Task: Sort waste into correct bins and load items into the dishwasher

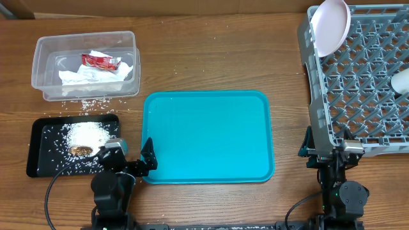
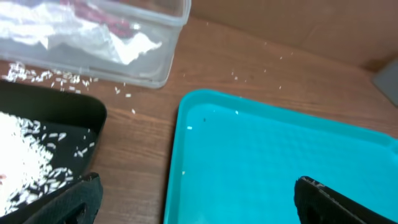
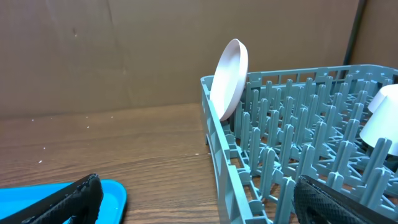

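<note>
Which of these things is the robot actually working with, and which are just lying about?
Part of the job: clear tub, napkins, red wrapper, black tray, rice, grey rack, white plate.
Just lying about: teal tray.

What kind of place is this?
Probably a practice table for clean-up, not a real kitchen: a dish rack holding a plate, a tub of rubbish and a black tray of rice sit on it.

Surface: brown wooden table [image 1: 211,57]
Upper left: clear tub [image 1: 39,70] — loose rice grains [image 1: 89,102] scattered on the wood just below it
Lower left: black tray [image 1: 32,153]
Centre: teal tray [image 1: 208,137]
Right edge: grey dish rack [image 1: 358,96]
</note>
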Motion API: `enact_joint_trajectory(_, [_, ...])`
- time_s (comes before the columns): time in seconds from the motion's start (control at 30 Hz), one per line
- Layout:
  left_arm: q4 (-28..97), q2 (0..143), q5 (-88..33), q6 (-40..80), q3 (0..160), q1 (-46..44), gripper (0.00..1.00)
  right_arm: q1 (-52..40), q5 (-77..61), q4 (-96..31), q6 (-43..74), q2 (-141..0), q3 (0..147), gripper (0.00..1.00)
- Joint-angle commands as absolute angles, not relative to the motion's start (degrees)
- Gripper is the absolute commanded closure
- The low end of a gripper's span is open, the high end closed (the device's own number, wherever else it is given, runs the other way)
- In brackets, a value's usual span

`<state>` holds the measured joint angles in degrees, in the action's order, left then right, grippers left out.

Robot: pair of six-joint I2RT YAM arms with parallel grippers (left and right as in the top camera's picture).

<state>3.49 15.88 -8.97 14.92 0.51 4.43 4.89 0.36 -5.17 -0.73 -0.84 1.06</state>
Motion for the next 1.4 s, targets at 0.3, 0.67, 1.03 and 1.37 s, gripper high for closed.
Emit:
enact_joint_trajectory(0.3, [4.1,4.8,-5.3,3.5,0.3,-0.9,0.0,5.1,0.3,-4.8,-1.1,-0.2,0.5,0.0])
enact_joint_trajectory(0.67, [4.5,3.7,-1.8,1.2,0.3,-0.4,0.0,5.1,0.3,-4.8,-1.1,-0.2,0.5,0.0])
enact_joint_trajectory(1.03, [4.5,0.2,-1.5,1.2,0.3,-0.1,0.0,5.1,0.3,-4.8,-1.1,-0.2,0.5,0.0])
enact_joint_trajectory(1.37, [4.5,0.2,-1.5,1.3,0.3,2.7,0.0,5.1,0.3,-4.8,-1.1,-0.2,0.5,0.0])
